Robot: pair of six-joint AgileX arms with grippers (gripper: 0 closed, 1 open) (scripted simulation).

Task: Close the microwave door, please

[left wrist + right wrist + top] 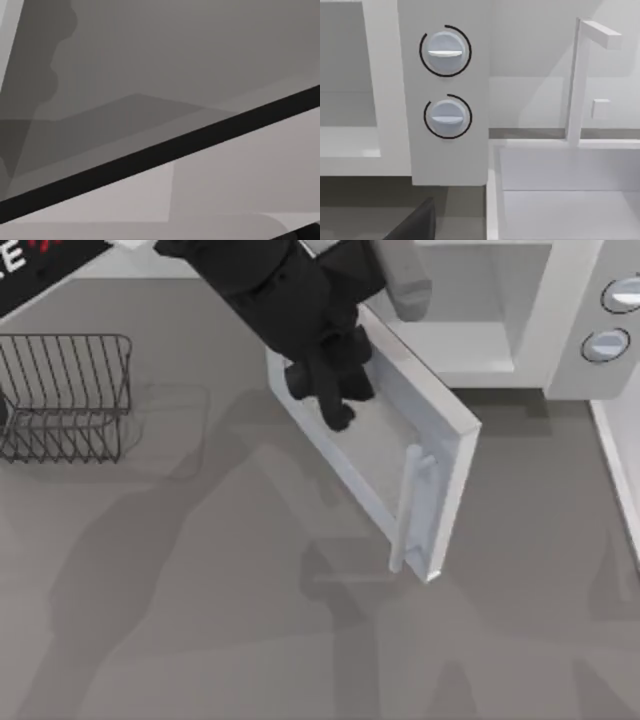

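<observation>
Fingers of left gripper (335, 410), spread unclear, seemingly against the half-open microwave door (440, 455); wire rack (65, 395) well apart.

Simulated kitchen counter scene.
A white microwave (520, 310), a wire rack (65, 395) and a sink (560, 200) line the grey desk (200, 620).

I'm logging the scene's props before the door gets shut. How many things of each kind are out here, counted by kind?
Microwave: 1
Microwave door, hanging open: 1
Round knobs: 2
Wire rack, at the table's left: 1
White sink with faucet, beside the microwave: 1
Total: 6
The left gripper is over the door's inner face.
</observation>
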